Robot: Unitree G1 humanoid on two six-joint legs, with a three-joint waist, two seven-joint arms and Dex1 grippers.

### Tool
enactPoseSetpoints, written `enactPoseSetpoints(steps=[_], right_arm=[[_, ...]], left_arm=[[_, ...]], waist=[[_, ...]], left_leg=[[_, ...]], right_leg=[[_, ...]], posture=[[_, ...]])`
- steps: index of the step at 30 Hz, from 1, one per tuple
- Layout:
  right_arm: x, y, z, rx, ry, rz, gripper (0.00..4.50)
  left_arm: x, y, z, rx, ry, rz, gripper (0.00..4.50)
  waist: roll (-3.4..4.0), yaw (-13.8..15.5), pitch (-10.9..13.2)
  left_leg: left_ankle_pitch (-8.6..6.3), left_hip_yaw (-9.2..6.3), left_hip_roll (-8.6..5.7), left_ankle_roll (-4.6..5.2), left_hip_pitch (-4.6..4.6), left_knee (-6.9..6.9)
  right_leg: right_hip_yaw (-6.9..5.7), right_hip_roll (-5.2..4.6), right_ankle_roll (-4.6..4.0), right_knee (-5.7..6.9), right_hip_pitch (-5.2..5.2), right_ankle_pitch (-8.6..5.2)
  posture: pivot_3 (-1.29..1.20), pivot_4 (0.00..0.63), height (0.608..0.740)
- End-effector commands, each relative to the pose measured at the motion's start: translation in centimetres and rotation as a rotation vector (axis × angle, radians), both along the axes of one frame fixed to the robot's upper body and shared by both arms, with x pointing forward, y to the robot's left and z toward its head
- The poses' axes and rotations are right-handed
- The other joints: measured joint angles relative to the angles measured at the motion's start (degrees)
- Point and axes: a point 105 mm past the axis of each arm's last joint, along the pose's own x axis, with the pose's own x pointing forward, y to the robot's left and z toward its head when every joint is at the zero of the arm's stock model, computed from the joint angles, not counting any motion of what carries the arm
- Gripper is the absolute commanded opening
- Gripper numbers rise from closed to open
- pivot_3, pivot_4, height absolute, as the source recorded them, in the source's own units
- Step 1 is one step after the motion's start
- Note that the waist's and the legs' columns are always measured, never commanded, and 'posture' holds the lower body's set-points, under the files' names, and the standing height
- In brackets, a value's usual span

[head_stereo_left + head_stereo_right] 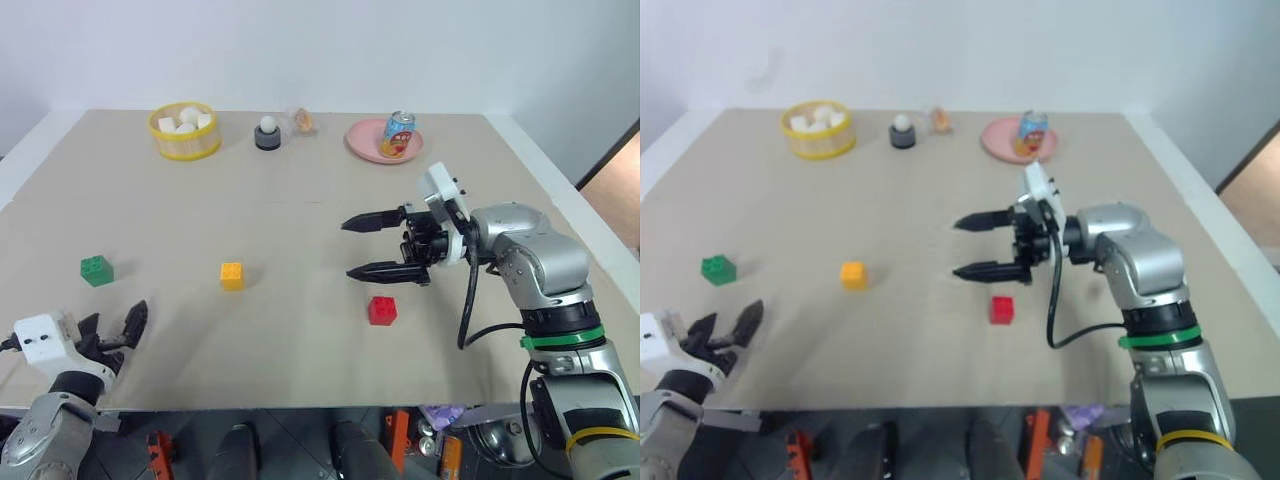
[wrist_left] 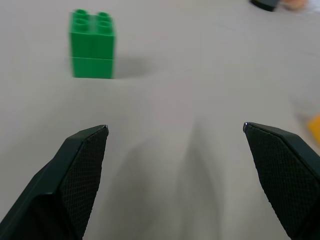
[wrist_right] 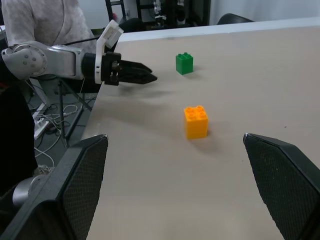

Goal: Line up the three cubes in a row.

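Green comes first: the green cube [image 1: 97, 270] is seen at the worktop's [image 1: 300, 200] left, just ahead of the left pincer [image 1: 112, 330], which is spread and empty. The yellow-orange cube [image 1: 232, 275] is set mid-worktop. The red cube [image 1: 382, 310] is found just below the right pincer [image 1: 370, 247], likewise spread and empty.

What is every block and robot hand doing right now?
Green cube: upright on the table, free.
Yellow cube: upright, free.
Red cube: upright, free.
Left gripper: open, empty.
Right gripper: open, empty, above the table.
Can: upright on the pink plate.
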Motion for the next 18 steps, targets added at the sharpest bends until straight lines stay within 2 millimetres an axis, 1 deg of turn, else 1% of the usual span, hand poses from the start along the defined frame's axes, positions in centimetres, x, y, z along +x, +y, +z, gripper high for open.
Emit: enactPoseSetpoints(steps=[1, 5, 7, 10, 13, 15, 18], right_arm=[[-0.3, 0.1, 0.3, 0.000, -0.038, 0.022, 4.49], [0.0, 0.1, 0.3, 0.014, -0.037, 0.010, 4.49], [0.0, 0.1, 0.1, 0.014, -0.036, 0.005, 4.49], [0.0, 0.0, -0.3, 0.007, -0.035, 0.002, 4.49], [0.0, -0.2, 0.0, 0.016, -0.037, -0.009, 4.49], [0.0, -0.4, 0.2, 0.019, -0.044, -0.017, 4.49], [0.0, -0.5, 0.1, 0.016, -0.049, -0.024, 4.49]], left_arm=[[0.4, 2.8, 0.6, 0.044, 0.010, 0.153, 4.50], [1.2, 5.0, 0.3, 0.095, 0.067, 0.240, 4.50], [1.6, 5.6, 0.2, 0.119, 0.083, 0.256, 4.50], [3.2, 5.3, 0.4, 0.124, 0.091, 0.205, 4.50], [4.5, 4.7, 0.3, 0.125, 0.105, 0.147, 4.50], [5.2, 4.2, 0.1, 0.122, 0.114, 0.116, 4.50], [5.6, 3.9, -0.3, 0.124, 0.128, 0.101, 4.50]], waist=[[-0.01, -0.03, 0.00], [-0.01, -0.06, 0.00], [-0.01, -0.06, 0.00], [-0.02, -0.06, 0.00], [-0.02, 0.02, 0.00], [-0.02, -0.01, -0.01], [-0.02, -0.02, -0.01]], left_leg=[[0.00, -0.03, 0.01, 0.00, 0.00, 0.00], [0.00, -0.04, 0.01, 0.00, -0.01, -0.02], [0.00, -0.04, 0.01, -0.01, -0.02, -0.06], [-0.02, -0.04, 0.01, -0.04, -0.04, -0.09], [-0.02, -0.08, 0.01, -0.04, -0.05, -0.09], [-0.02, -0.06, 0.01, -0.05, -0.04, -0.09], [-0.02, -0.06, 0.01, -0.05, -0.04, -0.10]], right_leg=[[-0.01, 0.03, -0.01, 0.00, 0.00, 0.01], [-0.01, 0.05, 0.00, 0.00, 0.00, 0.01], [-0.03, 0.05, 0.02, 0.00, -0.01, 0.00], [-0.04, 0.05, 0.04, 0.00, -0.01, -0.03], [-0.07, 0.05, 0.04, 0.00, -0.01, -0.02], [-0.06, 0.04, 0.04, 0.00, 0.01, -0.02], [-0.06, 0.05, 0.04, 0.00, 0.01, -0.01]], posture=[[0.00, 0.150, 0.740], [0.00, 0.150, 0.740], [0.00, 0.150, 0.740], [0.00, 0.150, 0.740], [0.00, 0.150, 0.740], [0.00, 0.150, 0.740], [0.00, 0.150, 0.740]])
